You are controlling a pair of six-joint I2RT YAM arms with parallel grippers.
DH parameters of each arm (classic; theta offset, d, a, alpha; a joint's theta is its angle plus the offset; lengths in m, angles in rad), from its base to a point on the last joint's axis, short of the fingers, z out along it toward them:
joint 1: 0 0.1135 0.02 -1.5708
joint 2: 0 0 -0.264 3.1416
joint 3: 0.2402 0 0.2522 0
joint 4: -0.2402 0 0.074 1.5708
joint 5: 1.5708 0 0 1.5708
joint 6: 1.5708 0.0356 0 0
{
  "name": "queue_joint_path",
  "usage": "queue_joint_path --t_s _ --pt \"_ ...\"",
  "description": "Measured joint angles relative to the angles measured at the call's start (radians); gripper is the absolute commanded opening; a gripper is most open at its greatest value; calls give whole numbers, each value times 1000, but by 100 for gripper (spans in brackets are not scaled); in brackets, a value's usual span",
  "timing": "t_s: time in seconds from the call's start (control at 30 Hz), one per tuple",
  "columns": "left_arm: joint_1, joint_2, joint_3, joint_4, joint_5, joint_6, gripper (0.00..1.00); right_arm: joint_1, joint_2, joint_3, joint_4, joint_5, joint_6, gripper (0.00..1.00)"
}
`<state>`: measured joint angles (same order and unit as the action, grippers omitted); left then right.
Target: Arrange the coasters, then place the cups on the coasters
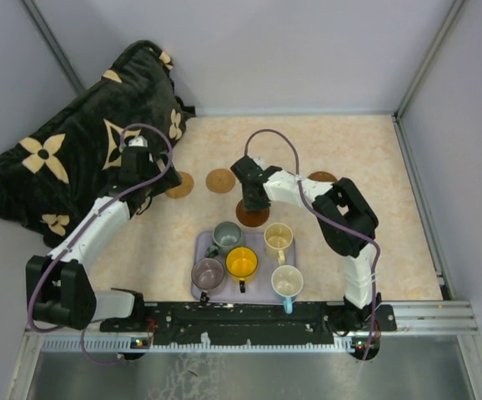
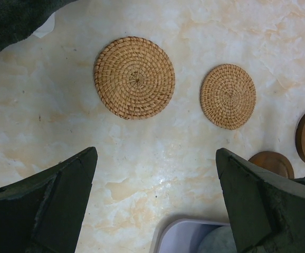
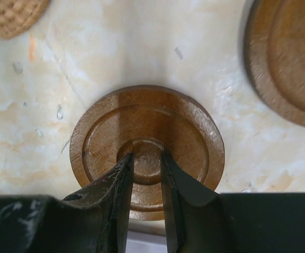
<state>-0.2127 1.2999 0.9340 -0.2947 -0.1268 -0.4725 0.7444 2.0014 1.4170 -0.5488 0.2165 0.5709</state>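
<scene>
Nearest the viewer, five cups (image 1: pixel 242 262) stand together on a lavender tray (image 1: pixel 262 287), between the two arms and just on the near side of the right pincer (image 3: pixel 147 155). Far left, a dark flowered blanket (image 1: pixel 66 167) lies bunched beside the left pincer (image 2: pixel 156 153), whose fingers are spread wide and hold nothing. Just beyond it, two woven coasters (image 2: pixel 134 77) lie flat on the marbled desk (image 1: pixel 374 242), apart from each other. Further right, the right pincer's fingers are drawn almost together with a thin slit between them. Their tips are over the centre of a dark wooden coaster (image 3: pixel 147 116) lying flat; whether they press on it I cannot tell. Another dark coaster (image 3: pixel 287 58) lies just right of that pincer.
</scene>
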Motion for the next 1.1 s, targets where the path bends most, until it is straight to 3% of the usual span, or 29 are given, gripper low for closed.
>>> queue_joint_path --t_s 0.83,1.1 --pt "0 52 0 3 -14 2 100 -132 317 506 -140 19 -63 29" --pt "0 54 0 3 -26 2 100 -138 334 533 -127 -11 -85 30"
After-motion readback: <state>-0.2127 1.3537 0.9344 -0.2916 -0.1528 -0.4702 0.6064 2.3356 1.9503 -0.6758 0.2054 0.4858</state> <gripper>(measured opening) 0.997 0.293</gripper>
